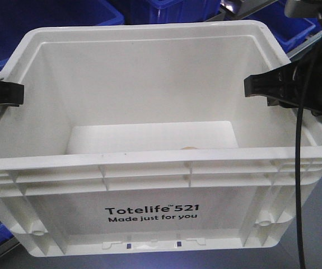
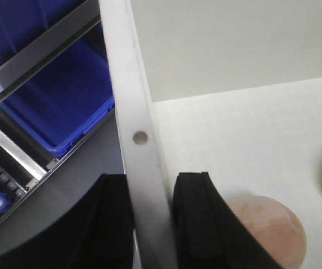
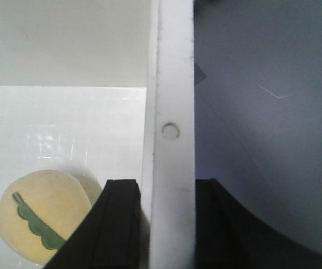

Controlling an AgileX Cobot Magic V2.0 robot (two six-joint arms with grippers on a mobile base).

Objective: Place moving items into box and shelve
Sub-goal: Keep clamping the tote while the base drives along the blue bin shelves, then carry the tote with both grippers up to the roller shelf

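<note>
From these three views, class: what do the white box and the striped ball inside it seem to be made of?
The box: moulded plastic, smooth with a slight sheen; signs are the ribbed rim, printed lettering and moulded hole in the wall. The striped ball: pale yellow, matte, with a painted-looking green stripe; possibly foam or soft plastic, the look leaves it open.

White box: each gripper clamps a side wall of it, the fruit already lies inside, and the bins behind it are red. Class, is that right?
Not quite. The bins behind the white box are blue, as the front view shows. The rest holds: the left gripper and the right gripper each straddle a side wall, and the fruit lies inside.
</note>
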